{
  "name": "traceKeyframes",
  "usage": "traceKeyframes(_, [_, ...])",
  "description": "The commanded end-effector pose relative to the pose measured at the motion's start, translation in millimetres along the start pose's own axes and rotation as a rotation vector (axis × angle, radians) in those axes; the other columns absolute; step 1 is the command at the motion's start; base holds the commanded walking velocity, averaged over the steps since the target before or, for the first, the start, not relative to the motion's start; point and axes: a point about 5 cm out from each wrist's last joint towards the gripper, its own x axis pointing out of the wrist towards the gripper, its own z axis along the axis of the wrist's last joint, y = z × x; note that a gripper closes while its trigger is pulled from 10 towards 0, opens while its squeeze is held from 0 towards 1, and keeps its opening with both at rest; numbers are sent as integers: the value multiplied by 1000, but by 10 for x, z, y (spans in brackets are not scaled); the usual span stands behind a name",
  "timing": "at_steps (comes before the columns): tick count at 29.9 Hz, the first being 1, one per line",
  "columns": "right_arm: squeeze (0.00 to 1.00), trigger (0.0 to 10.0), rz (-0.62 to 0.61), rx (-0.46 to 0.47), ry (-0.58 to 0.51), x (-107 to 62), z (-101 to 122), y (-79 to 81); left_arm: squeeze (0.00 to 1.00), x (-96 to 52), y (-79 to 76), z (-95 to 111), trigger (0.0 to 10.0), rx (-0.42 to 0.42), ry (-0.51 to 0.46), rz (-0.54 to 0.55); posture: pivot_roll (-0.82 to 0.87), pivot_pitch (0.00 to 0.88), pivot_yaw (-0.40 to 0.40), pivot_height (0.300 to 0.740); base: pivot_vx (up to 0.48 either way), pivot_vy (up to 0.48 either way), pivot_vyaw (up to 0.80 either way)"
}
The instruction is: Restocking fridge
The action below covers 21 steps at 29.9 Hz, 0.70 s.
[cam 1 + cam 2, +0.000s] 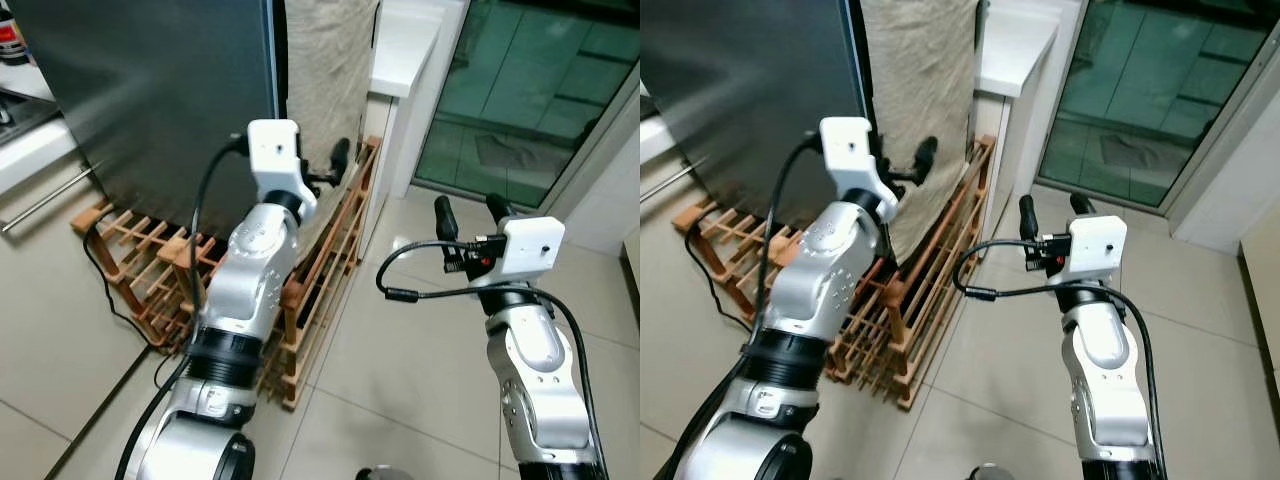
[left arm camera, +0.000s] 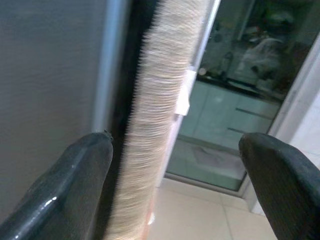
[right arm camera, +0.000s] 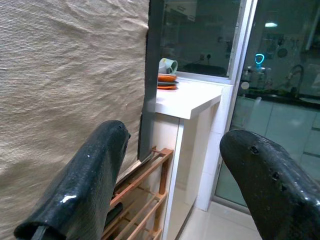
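- up front, one grey fridge (image 1: 150, 100) stands at 11 o'clock, its door closed, and one beige cloth (image 1: 325, 80) hangs down its side at 12 o'clock.
- one left gripper (image 1: 335, 165) is raised by the fridge's side edge, just beside the cloth; in the left wrist view its two fingers (image 2: 65, 185) stand apart with nothing between them, and the cloth's edge runs up between them in the background.
- one right gripper (image 1: 470, 212) hovers at 2 o'clock over the tiled floor (image 1: 420, 340), well apart from the fridge; its two fingers (image 3: 85, 185) are spread and empty.
- one wooden rack (image 1: 320, 290) leans at the foot of the fridge, slatted, under the left arm.
- one white bench (image 3: 192, 97) juts out beyond the cloth at 1 o'clock; it carries one pale green cup (image 3: 169, 65) on its side on a small stack of orange plates (image 3: 167, 82), count unclear.
- one glass door (image 1: 530, 90) fills the 2 o'clock corner.
- one black cable (image 1: 110, 290) trails over the floor by the rack at 9 o'clock.
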Motion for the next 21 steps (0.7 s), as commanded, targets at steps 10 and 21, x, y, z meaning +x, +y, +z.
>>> traceKeyframes(10, [0, 10000, 23, -18, -12, 53, 34, -37, 0, 99, -85, -4, 10000, -40, -9, 11, -102, 0, -40, 740, 0, 0, 0])
traceKeyframes(21, [0, 10000, 20, -32, -10, 7, 42, -66, 0, 194, -267, 77, 10000, -68, -31, -52, -136, 0, -28, 740, 0, 0, 0])
